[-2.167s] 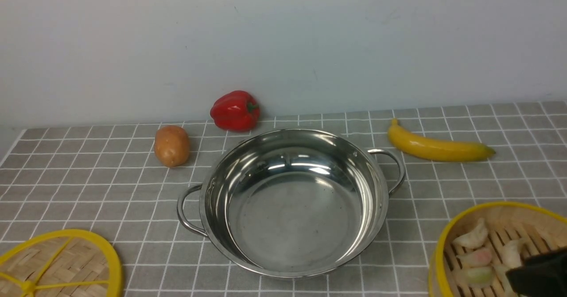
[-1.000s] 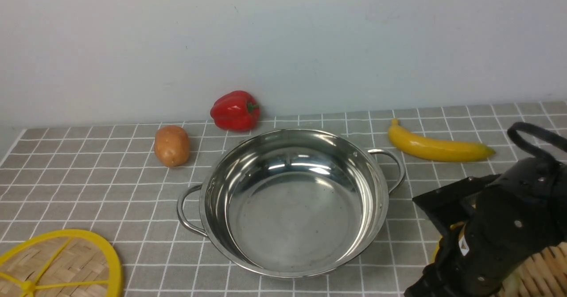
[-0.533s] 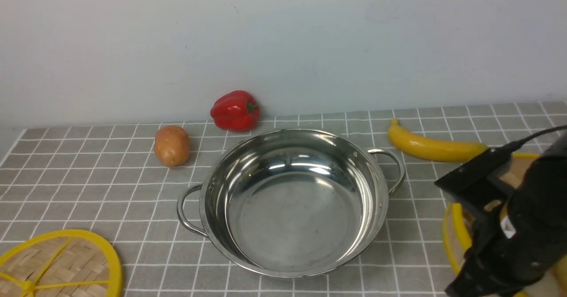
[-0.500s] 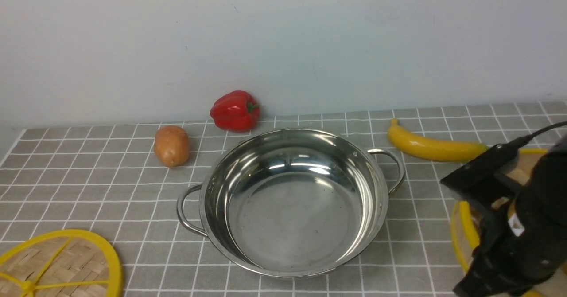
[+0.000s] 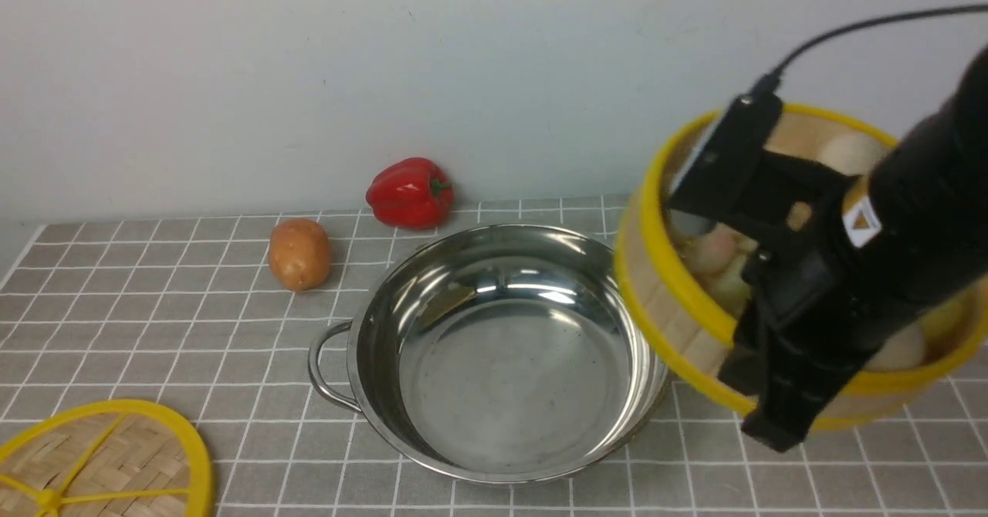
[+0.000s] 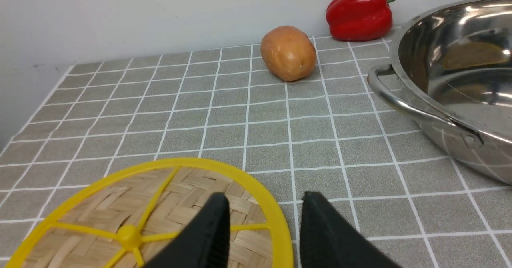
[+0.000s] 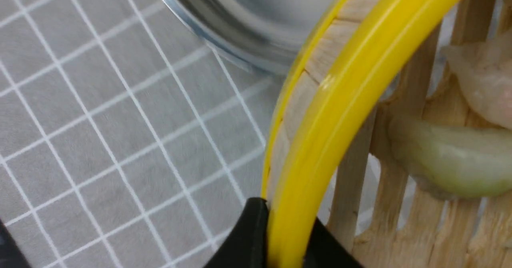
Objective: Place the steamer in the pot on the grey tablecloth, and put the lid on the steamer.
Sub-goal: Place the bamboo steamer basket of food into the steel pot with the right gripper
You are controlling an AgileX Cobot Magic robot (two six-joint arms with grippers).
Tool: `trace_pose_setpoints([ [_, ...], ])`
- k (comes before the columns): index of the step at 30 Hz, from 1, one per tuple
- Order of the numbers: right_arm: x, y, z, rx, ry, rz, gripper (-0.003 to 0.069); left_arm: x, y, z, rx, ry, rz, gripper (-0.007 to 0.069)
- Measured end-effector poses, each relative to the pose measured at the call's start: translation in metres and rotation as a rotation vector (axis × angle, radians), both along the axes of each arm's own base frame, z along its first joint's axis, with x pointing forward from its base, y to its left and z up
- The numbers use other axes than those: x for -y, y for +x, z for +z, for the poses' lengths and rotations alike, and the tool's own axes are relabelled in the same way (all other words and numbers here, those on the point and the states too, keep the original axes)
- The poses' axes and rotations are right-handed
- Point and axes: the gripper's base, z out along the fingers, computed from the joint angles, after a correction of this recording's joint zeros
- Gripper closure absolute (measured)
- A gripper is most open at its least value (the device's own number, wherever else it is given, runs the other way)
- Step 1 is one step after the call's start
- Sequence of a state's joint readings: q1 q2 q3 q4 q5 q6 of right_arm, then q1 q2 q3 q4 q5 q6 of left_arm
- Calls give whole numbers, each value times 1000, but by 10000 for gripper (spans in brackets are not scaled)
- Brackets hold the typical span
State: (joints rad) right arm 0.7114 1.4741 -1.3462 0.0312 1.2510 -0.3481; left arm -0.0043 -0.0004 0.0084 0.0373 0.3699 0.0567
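Front view: our right gripper (image 5: 776, 417) clamps the steamer (image 5: 665, 312) rim (tilted, airborne) beside the pot (image 5: 509, 378). Next we should centre and lower it.

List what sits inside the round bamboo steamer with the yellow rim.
Inside the round, yellow-rimmed bamboo steamer: pale toy dumplings and a cream bun. The black right arm covers the basket's middle, so the rest is hidden.

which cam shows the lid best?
Left wrist view: most of the lid is close up, yellow spokes and central knob clear, only partly covered by the open left gripper. Front view crops the lid at the frame corner. Right wrist view doesn't show it.
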Motion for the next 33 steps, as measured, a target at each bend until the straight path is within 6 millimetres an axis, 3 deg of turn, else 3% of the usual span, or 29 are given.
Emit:
trace_pose_setpoints([
  [7,-66,16,-6,28,-20,210,598,0,0,0,0,0,0,382],
  [10,-97,28,-21,21,-34,272,598,0,0,0,0,0,0,382],
  [14,-117,43,-43,-3,-58,288,598,0,0,0,0,0,0,382],
  [17,-126,53,-67,-28,-107,291,598,0,0,0,0,0,0,382],
  [19,-132,59,-95,-70,-160,294,598,0,0,0,0,0,0,382],
  [24,-137,63,-127,-129,-211,299,598,0,0,0,0,0,0,382],
  [33,-140,64,-139,-159,-214,307,598,0,0,0,0,0,0,382],
])
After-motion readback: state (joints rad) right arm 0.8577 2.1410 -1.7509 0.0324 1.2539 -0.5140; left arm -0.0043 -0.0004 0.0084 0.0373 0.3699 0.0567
